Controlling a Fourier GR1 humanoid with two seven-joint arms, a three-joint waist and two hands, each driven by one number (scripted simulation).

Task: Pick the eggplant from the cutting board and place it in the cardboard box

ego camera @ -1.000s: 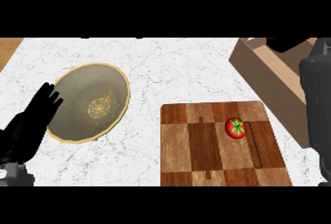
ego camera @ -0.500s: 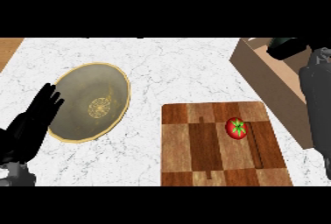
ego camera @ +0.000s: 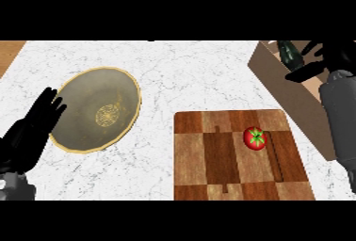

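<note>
The eggplant (ego camera: 288,53), dark with a green tinge, sits inside the cardboard box (ego camera: 287,92) at the far right, close to the box's back corner. My right hand (ego camera: 325,57) hovers over the box just right of the eggplant, its fingers spread and no longer wrapped round it. The wooden cutting board (ego camera: 221,160) lies at the front right and carries only a red tomato (ego camera: 255,138). My left hand (ego camera: 31,132) rests open at the left edge, fingers up.
A round olive plate (ego camera: 97,109) with a gold rim lies on the white marble counter (ego camera: 188,75), left of the board. The right forearm (ego camera: 341,117) runs along the right edge, above the box's wall.
My right hand has moved slightly left and toward the front over the box and its fingers have spread; the eggplant now shows apart from them inside the box. The left hand has stayed still.
</note>
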